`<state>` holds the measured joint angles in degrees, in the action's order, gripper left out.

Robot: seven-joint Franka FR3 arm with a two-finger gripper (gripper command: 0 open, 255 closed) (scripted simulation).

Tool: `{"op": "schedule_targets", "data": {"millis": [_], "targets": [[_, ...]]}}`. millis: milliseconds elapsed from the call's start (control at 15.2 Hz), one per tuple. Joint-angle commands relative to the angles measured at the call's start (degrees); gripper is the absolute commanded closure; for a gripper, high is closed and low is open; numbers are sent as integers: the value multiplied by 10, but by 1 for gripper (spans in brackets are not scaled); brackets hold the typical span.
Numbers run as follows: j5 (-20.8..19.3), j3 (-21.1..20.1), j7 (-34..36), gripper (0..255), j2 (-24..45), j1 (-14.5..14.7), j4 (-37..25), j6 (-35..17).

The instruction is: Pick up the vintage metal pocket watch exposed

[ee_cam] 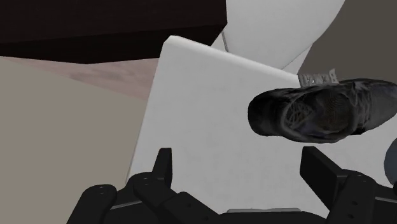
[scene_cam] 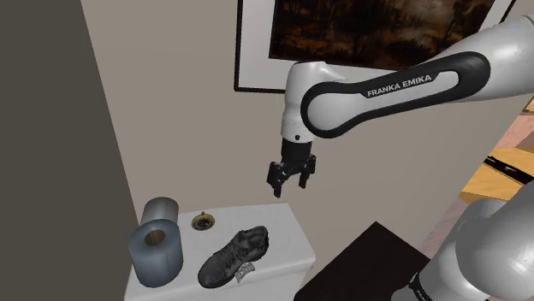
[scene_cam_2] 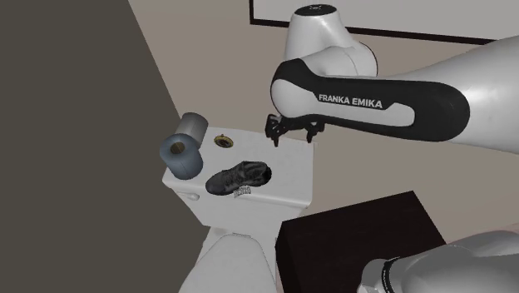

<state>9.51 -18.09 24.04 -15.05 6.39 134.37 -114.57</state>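
A small round brass-coloured pocket watch (scene_cam: 203, 222) (scene_cam_2: 222, 141) lies flat on the white toilet tank lid (scene_cam: 287, 235) (scene_cam_2: 291, 179) (ee_cam: 197, 108), near the wall. My black gripper (scene_cam: 289, 184) (scene_cam_2: 291, 133) (ee_cam: 240, 159) hangs open above the lid's end farthest from the watch, well clear of it, with nothing between its fingers. A dark worn shoe (scene_cam: 235, 256) (scene_cam_2: 239, 177) (ee_cam: 318, 113) lies on the lid between the gripper and the watch, toward the front edge.
Two grey toilet paper rolls (scene_cam: 156, 250) (scene_cam: 160, 209) (scene_cam_2: 182, 155) stand at the lid's other end beside the watch. A dark box (scene_cam: 359, 265) (scene_cam_2: 358, 237) stands on the floor next to the toilet. A framed picture (scene_cam: 368, 34) hangs on the wall behind the arm.
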Motion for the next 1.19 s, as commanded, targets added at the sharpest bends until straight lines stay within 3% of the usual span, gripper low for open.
{"op": "schedule_targets", "data": {"millis": [0, 528, 1122], "targets": [[-10, -15, 25, 0, 39, 2, -20, -26], [-99, -54, 142, 0, 213, 24, -139, -97], [-214, -36, 255, 0, 415, 99, -337, -105]]}}
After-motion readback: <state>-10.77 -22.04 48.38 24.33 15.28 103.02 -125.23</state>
